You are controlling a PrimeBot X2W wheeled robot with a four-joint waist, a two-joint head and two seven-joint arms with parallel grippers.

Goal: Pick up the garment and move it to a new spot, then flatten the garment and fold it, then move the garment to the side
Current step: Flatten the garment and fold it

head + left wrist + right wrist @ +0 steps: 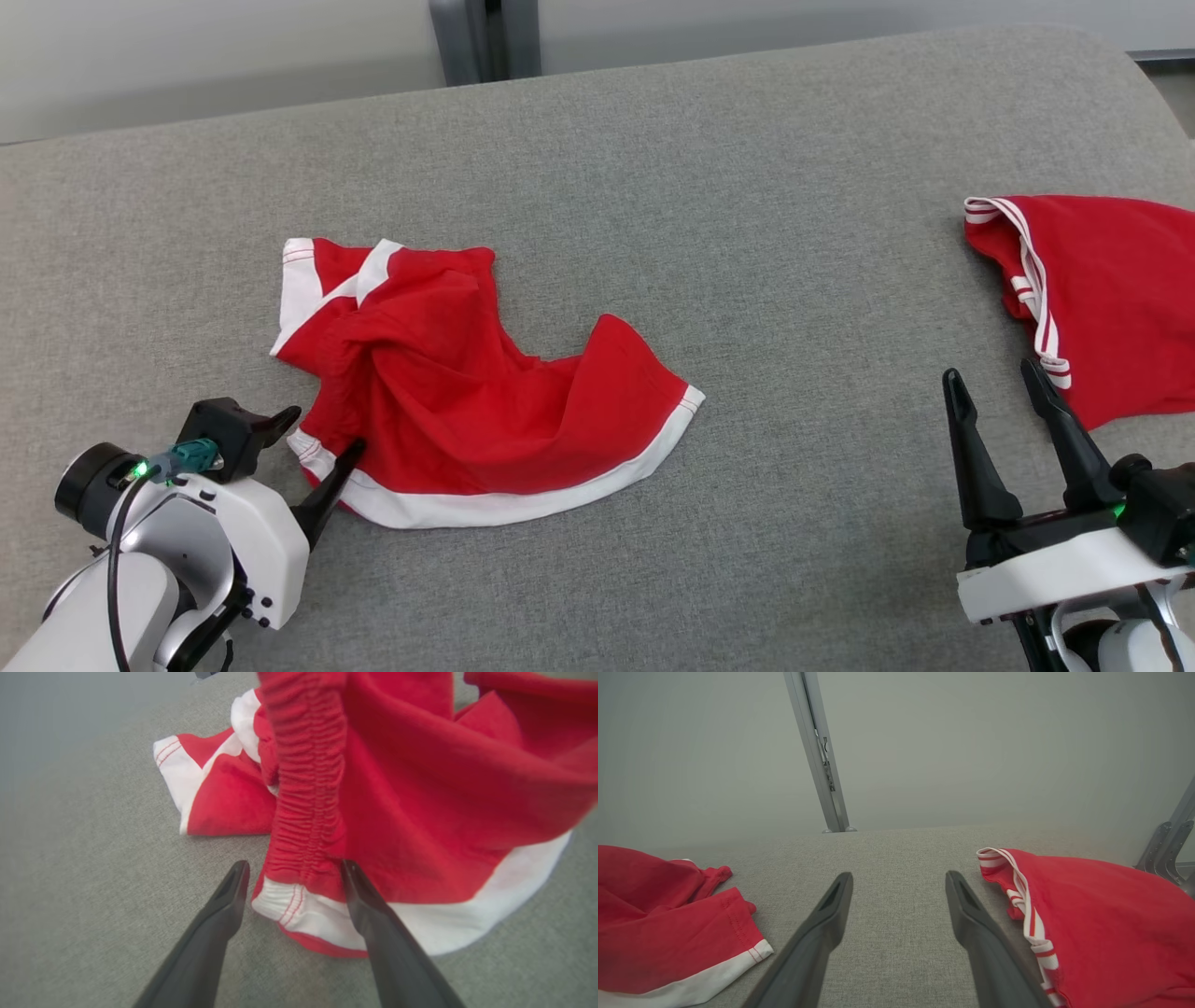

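Observation:
The garment [467, 401], red shorts with white trim, lies crumpled at the centre-left of the grey padded surface [747, 187]. My left gripper [313, 441] stands open at its near-left corner. In the left wrist view the two fingers of the left gripper [294, 868] straddle the end of the gathered red waistband [308, 788] and the white hem corner without pinching them. My right gripper [990, 375] is open at the lower right over bare surface with nothing between its fingers. The right wrist view shows the right gripper [899, 877] with the garment [668, 924] to its left.
A second red garment [1102, 289] with striped white trim lies at the right edge, just beyond my right gripper, and it appears in the right wrist view as the second red garment [1101, 919]. A metal post [485, 37] stands behind the surface's back edge.

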